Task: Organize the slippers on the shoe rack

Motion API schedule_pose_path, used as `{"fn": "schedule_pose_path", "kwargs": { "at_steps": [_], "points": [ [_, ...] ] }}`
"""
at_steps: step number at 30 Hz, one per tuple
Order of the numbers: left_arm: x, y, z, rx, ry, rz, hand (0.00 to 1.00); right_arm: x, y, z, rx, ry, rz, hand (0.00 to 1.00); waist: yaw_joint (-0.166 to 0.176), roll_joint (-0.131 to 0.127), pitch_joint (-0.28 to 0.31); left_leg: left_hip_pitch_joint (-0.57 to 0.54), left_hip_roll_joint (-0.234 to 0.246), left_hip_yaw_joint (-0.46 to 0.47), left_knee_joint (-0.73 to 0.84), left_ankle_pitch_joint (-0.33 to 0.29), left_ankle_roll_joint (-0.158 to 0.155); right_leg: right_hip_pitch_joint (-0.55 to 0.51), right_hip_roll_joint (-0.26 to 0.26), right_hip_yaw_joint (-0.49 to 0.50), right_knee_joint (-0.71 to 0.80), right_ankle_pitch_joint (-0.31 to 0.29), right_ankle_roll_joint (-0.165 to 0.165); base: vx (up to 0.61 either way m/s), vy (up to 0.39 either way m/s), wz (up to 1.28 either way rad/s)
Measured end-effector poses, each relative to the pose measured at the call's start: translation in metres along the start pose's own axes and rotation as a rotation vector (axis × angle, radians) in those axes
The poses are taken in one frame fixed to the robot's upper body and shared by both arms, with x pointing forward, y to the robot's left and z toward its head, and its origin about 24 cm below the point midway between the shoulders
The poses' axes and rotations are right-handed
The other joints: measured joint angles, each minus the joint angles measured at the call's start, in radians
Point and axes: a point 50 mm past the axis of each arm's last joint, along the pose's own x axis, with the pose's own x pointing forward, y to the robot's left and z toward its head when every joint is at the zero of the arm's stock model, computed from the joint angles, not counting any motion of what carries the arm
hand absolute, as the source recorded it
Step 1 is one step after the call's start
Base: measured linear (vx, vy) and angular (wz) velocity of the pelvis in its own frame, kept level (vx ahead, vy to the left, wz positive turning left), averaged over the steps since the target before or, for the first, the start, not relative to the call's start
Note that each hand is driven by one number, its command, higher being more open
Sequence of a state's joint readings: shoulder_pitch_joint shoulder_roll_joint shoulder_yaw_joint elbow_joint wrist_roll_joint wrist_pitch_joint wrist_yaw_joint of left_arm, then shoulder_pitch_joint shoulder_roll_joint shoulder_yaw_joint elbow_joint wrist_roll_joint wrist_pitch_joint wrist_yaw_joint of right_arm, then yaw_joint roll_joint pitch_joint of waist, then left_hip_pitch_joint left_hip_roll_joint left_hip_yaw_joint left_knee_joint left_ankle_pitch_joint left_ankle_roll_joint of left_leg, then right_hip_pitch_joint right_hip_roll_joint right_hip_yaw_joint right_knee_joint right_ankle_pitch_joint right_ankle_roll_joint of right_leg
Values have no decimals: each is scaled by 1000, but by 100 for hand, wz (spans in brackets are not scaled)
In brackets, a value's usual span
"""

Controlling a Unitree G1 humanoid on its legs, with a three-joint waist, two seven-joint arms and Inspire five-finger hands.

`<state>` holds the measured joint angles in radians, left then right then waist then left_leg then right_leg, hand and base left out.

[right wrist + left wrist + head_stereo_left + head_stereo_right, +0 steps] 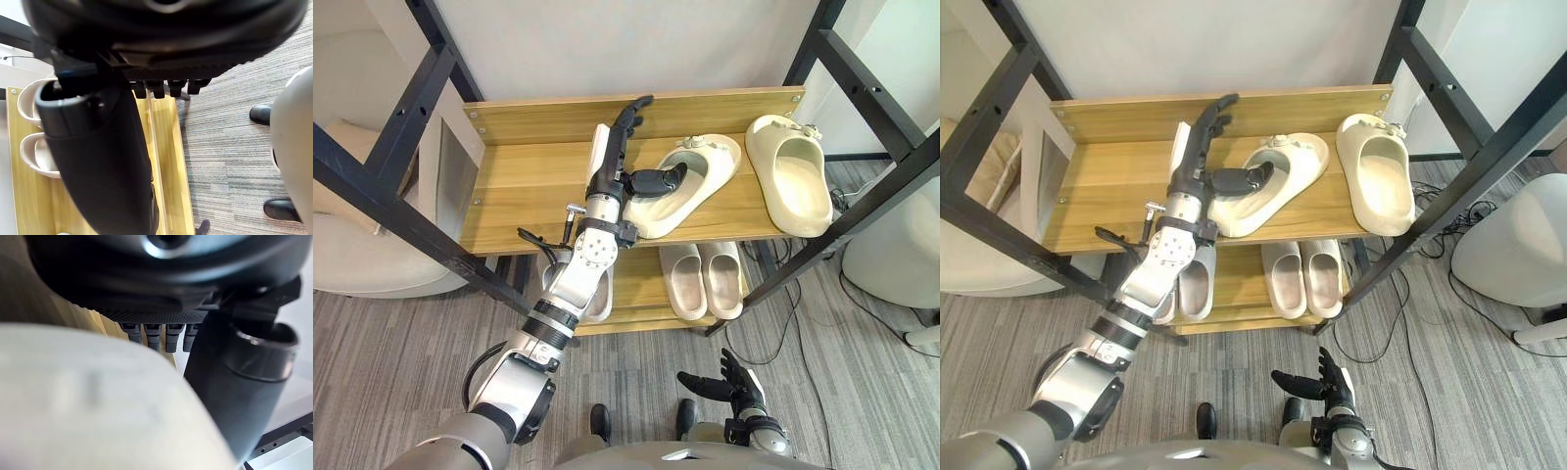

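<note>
On the wooden top shelf [524, 191] of the shoe rack lie two cream slippers. One slipper [700, 176] lies slanted in the middle, and the other [790, 176] is straight at the right end. My left hand [607, 176] reaches over the shelf with partly bent fingers pointing to the back wall. Its thumb [658, 180] rests on the slanted slipper's middle, and this slipper [88, 401] bulks close under the palm in the left wrist view. Low by my body, my right hand [736, 384] hangs open above the carpet and holds nothing.
The lower shelf [168, 161] holds a grey pair [702, 279] and another slipper [1193, 284] under my left arm. Black frame bars [401, 211] cross both sides. A white seat [352, 259] is at the left; a white object [901, 255] and floor cables [803, 304] are at the right.
</note>
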<state>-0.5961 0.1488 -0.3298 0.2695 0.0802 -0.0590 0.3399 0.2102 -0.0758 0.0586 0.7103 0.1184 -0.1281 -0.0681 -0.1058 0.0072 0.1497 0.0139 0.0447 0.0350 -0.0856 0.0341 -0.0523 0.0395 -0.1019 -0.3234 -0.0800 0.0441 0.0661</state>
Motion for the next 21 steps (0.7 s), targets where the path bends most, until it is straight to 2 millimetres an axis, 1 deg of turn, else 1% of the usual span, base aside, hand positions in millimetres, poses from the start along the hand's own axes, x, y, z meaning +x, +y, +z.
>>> {"fn": "schedule_pose_path", "kwargs": {
  "at_steps": [4, 6, 12, 15, 21],
  "points": [
    [0, -1, 1, -16, 1, -5, 100, 0, 0, 0, 0, 0, 0, 100, 0, 0, 0, 1, 0, -4, 0, 0, 0, -1, -1, -3, 11, -7, 1, 4, 4, 3],
    [1, -3, 5, -30, -11, -23, 100, 0, 0, 0, 0, -1, 1, 100, 0, 0, 0, 3, 0, -9, 0, 0, 0, -3, -3, -6, 25, -15, 1, 0, 6, 6],
    [7, -3, 35, -82, -125, -37, 100, 0, 0, 0, -1, 0, 4, 100, 7, 1, 0, 5, 1, -15, 0, 0, 0, -1, -3, -11, 32, -23, 1, 1, 2, 2],
    [7, -2, 48, -117, -172, -49, 100, 0, 0, -1, -1, 2, 4, 100, 12, 2, 0, 9, 1, -18, 0, 0, 0, 3, -3, -14, 34, -26, 1, 2, 1, 1],
    [6, 0, 56, -177, -200, -55, 100, -1, -1, -2, -5, 8, 11, 100, 23, 3, -1, 15, 2, -27, 0, 0, 0, 7, -4, -24, 49, -36, 1, 0, 4, 5]
  ]
}}
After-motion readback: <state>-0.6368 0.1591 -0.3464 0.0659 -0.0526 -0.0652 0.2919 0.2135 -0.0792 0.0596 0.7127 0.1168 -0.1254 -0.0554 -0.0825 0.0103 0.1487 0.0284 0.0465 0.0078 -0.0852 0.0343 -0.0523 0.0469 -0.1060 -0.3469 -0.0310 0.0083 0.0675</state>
